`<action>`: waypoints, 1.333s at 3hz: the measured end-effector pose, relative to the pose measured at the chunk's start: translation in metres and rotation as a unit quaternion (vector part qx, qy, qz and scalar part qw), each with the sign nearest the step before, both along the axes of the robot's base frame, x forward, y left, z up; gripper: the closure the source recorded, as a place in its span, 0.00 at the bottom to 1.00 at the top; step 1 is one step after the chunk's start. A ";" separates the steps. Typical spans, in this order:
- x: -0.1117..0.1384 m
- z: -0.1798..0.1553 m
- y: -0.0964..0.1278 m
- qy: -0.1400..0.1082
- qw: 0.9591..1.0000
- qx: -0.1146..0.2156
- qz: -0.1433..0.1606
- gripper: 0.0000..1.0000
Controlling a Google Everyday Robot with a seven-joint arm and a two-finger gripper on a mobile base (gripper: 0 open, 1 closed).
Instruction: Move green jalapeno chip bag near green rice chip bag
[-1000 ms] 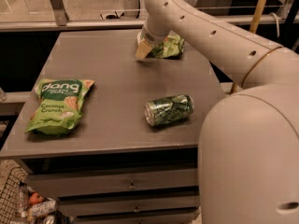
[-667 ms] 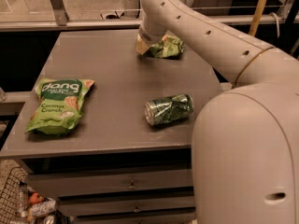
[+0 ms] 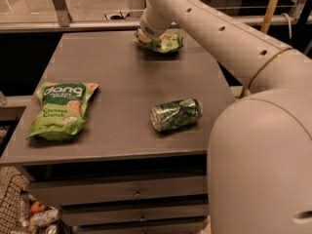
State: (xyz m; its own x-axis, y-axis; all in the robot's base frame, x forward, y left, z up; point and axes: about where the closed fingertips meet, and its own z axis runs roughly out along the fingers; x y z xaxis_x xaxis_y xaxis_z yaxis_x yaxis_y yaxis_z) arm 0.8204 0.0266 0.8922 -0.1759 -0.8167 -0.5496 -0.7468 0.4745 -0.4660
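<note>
The small wrinkly green jalapeno chip bag (image 3: 168,42) is held in my gripper just above the far edge of the grey table (image 3: 122,72), right of centre. My gripper (image 3: 145,34) is at the bag's left end, low over the table, at the end of my white arm. The larger light-green rice chip bag (image 3: 59,108), printed "dang" and "Coconut Crunch", lies flat at the table's left front, far from the small bag.
A shiny green drink can (image 3: 175,114) lies on its side near the table's front right. My white arm and body (image 3: 253,130) fill the right side. Drawers (image 3: 139,194) sit below the tabletop. A railing post (image 3: 58,4) stands behind the table.
The gripper and the jalapeno chip bag have shifted slightly left along the table's far edge. The rice chip bag and can have not moved.
</note>
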 end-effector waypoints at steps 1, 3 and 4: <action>-0.021 0.045 0.035 -0.044 0.996 0.026 0.075 1.00; -0.024 0.041 0.045 -0.047 0.994 0.020 0.096 1.00; -0.045 0.035 0.082 -0.042 0.988 0.004 0.149 1.00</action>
